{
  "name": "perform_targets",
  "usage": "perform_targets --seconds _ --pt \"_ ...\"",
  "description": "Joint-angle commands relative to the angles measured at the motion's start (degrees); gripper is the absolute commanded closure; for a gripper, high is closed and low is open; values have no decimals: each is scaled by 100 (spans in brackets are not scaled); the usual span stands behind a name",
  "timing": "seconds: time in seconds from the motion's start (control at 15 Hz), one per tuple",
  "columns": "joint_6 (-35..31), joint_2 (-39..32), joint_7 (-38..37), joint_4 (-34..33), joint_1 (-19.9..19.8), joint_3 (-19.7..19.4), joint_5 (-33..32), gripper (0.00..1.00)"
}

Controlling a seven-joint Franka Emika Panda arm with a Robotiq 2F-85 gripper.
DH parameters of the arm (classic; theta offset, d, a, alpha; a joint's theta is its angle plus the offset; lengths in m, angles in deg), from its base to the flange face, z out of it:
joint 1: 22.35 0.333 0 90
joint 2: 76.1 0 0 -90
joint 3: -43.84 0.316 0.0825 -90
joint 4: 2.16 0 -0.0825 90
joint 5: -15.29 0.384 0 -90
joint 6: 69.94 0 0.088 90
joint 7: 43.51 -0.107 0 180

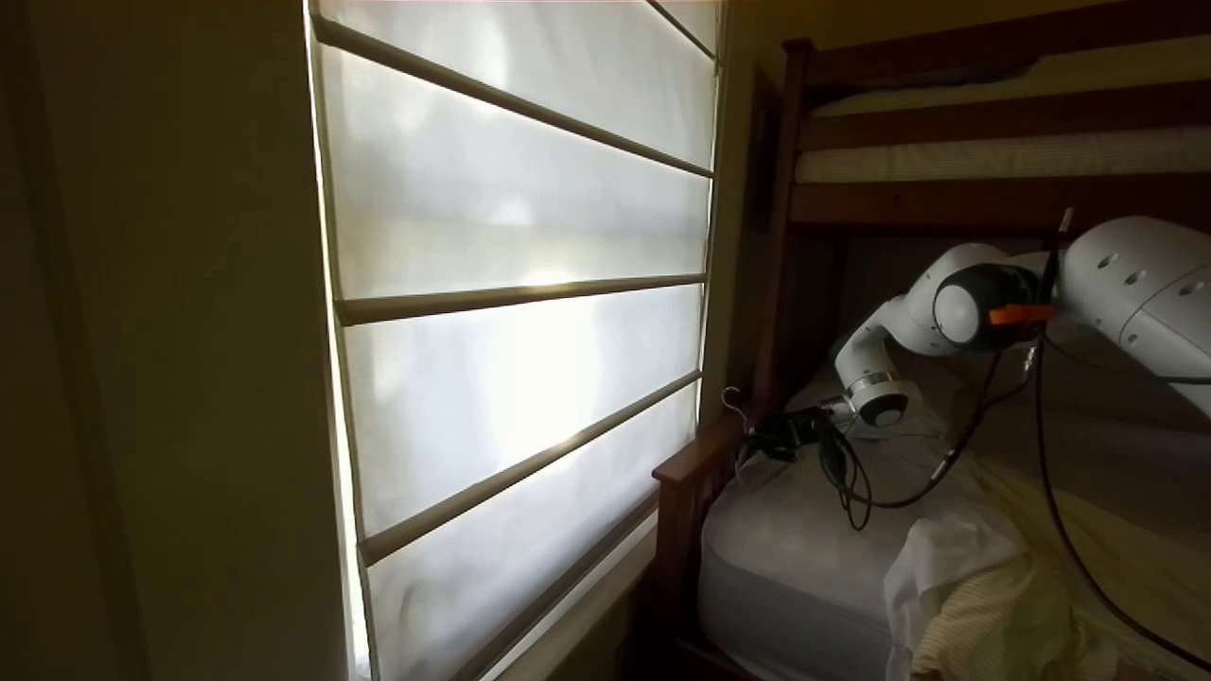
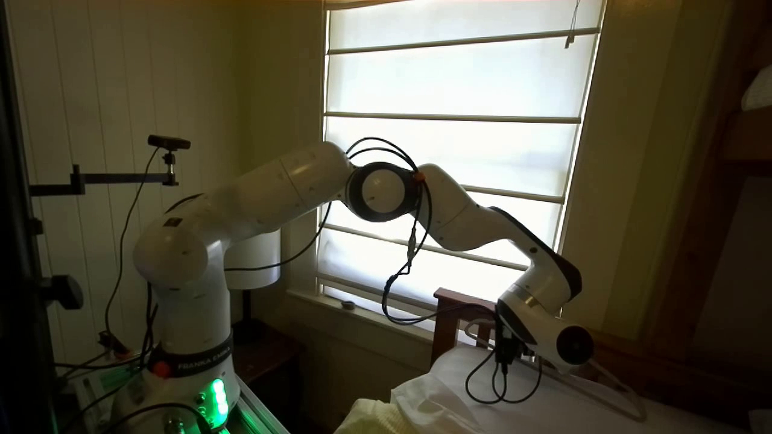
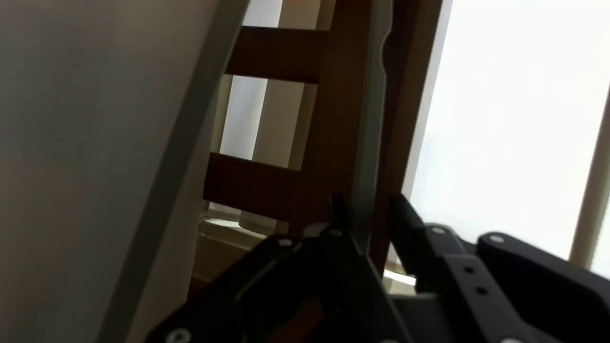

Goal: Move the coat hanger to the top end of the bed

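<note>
i have the fingers (image 3: 409,224) of my gripper (image 3: 368,205) slightly spread, one bar of the coat hanger (image 3: 374,109) between them, a gap showing on the side nearer the blind (image 3: 500,119). beside the fingers its other bar slants across the mattress (image 3: 71,166); whether they touch, i can't tell. in an exterior view the hook (image 1: 742,412) rises past the fingertips. just beyond stands the wooden end of the bed (image 3: 333,128).

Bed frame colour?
Dark reddish brown; the bed frame shows best in the wrist view.
</note>
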Motion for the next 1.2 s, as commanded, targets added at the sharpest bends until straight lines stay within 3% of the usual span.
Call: perform_targets --seconds 0.0,0.33,0.47,0.6,0.73,0.87,0.93,1.0,1.13 --pt "-4 -108 7 -295 -75 64 -52 42" --pt "413 535 -5 299 11 -219 -471 7" --pt "903 852 -23 536 -11 -346 -827 0" --pt "1239 996 -77 584 37 -507 -1181 0" --pt "1324 1047 -233 508 -44 -421 -1621 0" --pt "919 1049 -183 509 -19 -345 -1613 0" --pt "722 1020 -126 496 -23 -302 -1516 3" --pt "513 990 1 482 -26 -253 -1426 26" --pt "-9 996 305 502 -33 -131 -1250 31"
